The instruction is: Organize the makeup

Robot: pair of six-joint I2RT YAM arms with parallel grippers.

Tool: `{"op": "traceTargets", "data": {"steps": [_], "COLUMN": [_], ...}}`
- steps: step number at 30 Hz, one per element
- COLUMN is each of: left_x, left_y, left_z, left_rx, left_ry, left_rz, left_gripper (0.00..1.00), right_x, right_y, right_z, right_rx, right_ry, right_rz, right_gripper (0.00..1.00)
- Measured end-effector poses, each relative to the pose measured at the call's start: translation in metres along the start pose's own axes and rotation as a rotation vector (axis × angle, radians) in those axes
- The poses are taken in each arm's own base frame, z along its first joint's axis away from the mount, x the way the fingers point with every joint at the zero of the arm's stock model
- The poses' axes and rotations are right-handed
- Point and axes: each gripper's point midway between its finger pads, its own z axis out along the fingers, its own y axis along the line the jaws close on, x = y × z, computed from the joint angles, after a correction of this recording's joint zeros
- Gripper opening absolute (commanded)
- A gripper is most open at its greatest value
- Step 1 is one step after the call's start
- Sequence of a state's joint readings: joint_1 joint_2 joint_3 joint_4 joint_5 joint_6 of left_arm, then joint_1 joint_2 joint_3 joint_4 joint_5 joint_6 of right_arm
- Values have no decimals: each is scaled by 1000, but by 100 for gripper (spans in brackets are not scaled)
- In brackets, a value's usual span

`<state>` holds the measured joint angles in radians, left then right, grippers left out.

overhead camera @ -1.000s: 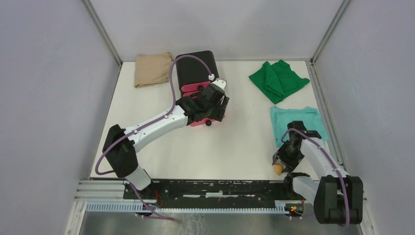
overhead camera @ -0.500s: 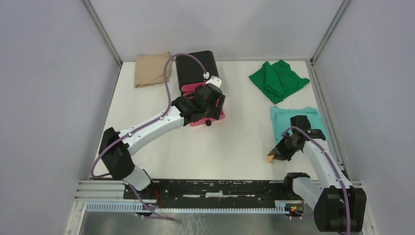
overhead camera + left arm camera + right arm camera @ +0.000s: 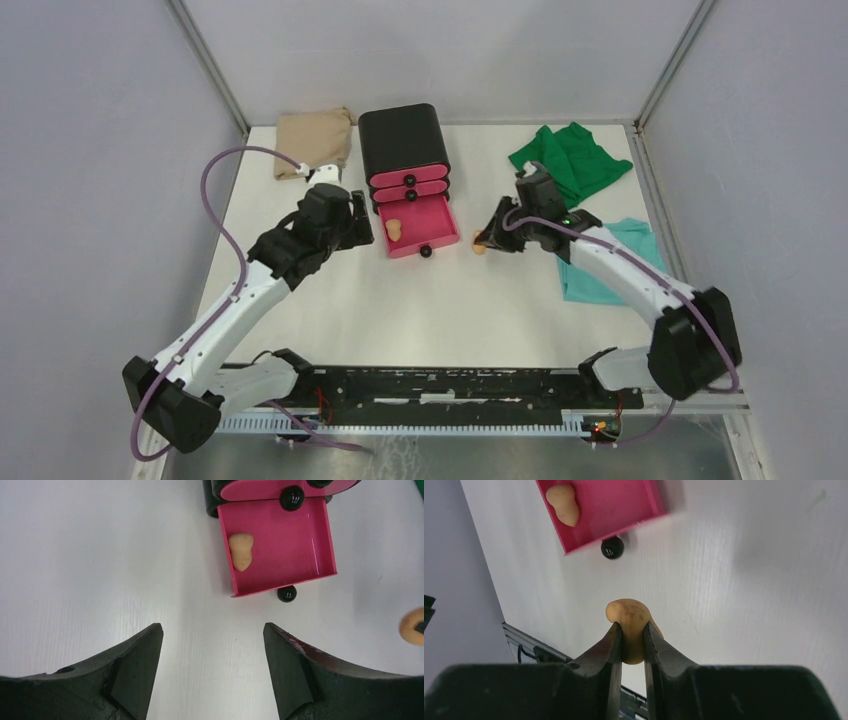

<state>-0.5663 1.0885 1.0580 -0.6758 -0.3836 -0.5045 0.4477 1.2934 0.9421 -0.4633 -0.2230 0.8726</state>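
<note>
The right claw (image 3: 630,630) is clamped on a tan sponge (image 3: 628,611), just to the right of the open pink drawer (image 3: 428,216). The other sponge (image 3: 241,551) already lies inside that drawer. The left claw (image 3: 212,635) hangs on the drawer's left side, spread apart and holding nothing. I think this sponge goes in next: carry it over the drawer, then let go.

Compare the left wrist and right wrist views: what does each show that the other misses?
Left wrist only: the open left tool and the closed drawer above. Right wrist only: the right tool shut on a tan sponge, which barely enters the left view's edge. Both: the open pink drawer, its black knob, another sponge inside.
</note>
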Motion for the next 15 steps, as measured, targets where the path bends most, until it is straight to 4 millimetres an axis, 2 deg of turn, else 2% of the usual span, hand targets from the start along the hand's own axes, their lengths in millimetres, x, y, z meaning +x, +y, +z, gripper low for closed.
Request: {"op": "traceTargets", "data": {"steps": [4,7,8,10,12,13,15], "left_x": [12,20,22,24,23,22,22], "left_y": [9,12,14,16,17,17,19], "left_z": [-5,-8,-10,-14,-19,-20,-23], "left_rx": [1,6,5,6,10,11,12], "left_ry": [25,42,44,42,33,29,27], "left_rz": [-49,-73,-82,-96,-116,-124,-129], "left_gripper": [81,82,82,82,82,82,83], "right_x": [-14,-23,-25,-29,-32,-34,-37], "right_y": [28,45,49,56,64,68,77], "right_z": [48,87,98,114,127,131,137], "right_rx": [-18,-26,-27,-24,-25,-29,-41], "right_ry": [11,21,20,14,3,0,-12], "right_rz": [-64,-90,-96,-104,-116,-120,-137], "right_gripper": [24,29,35,53,80,84,86]}}
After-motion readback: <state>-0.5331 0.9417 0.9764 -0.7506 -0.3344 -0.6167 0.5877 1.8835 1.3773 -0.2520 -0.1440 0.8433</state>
